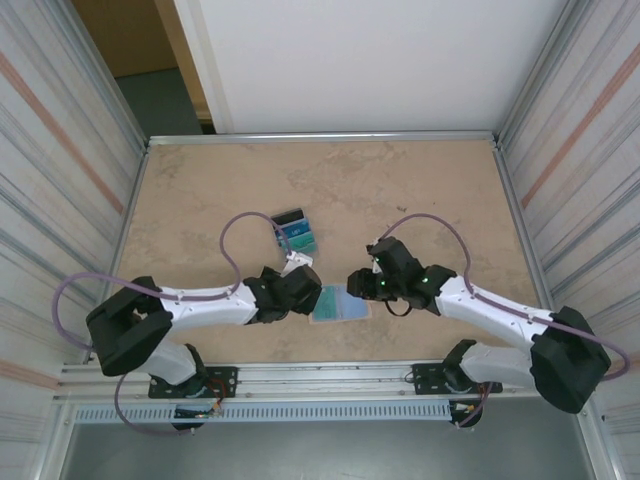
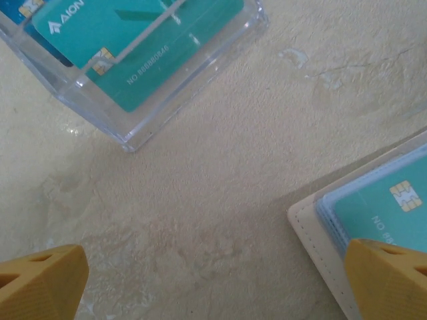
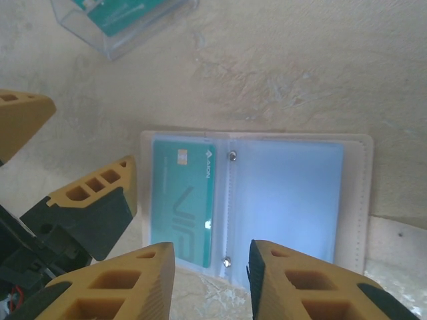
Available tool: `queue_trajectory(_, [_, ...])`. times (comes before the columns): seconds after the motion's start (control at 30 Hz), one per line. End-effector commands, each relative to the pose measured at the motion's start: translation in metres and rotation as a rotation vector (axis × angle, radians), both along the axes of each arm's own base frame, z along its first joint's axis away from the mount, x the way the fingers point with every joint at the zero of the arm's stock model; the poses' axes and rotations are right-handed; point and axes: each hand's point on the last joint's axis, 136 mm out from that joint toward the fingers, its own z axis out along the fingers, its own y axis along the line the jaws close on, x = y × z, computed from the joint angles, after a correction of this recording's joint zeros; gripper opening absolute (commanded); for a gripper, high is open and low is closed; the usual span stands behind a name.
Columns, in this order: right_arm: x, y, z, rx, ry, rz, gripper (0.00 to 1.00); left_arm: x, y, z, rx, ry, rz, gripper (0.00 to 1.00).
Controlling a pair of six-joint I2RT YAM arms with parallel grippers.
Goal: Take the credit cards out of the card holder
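Overhead wide — close wrist views share card holder (image 3: 287,200).

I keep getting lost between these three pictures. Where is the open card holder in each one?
Top external: the card holder lies low in the centre, on the table.
Left wrist: the card holder is in the bottom-right corner, cut off by the frame edge.
Right wrist: the card holder is in the centre, opened flat.
Shared landmark: the clear card box, up and left of it in every view.

card holder (image 3: 293,200): lying open flat, centre frame; cream border, light-blue pockets
card (image 3: 181,200): teal, in the left pocket
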Motion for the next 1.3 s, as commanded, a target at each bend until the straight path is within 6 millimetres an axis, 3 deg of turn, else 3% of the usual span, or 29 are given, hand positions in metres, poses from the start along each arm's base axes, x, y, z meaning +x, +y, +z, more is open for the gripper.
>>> queue_trajectory(0.0, [0.001, 0.015, 0.004, 0.033, 0.011, 0.014, 0.33, -0.002, -0.003, 0.000, -0.008, 0.021, 0.023, 0.99])
queue_trajectory(0.47, [0.001, 0.041, -0.023, 0.050, 0.129, 0.053, 0.20, -0.005, -0.004, -0.014, 0.017, 0.062, 0.016, 0.99])
queue_trajectory(0.67, [0.000, 0.047, -0.034, 0.054, 0.176, 0.064, 0.19, -0.008, -0.001, -0.018, 0.028, 0.077, 0.018, 0.99])
queue_trajectory(1.27, [0.004, 0.043, -0.056, 0.058, 0.233, 0.043, 0.16, -0.008, 0.001, -0.018, 0.040, 0.076, 0.024, 0.99])
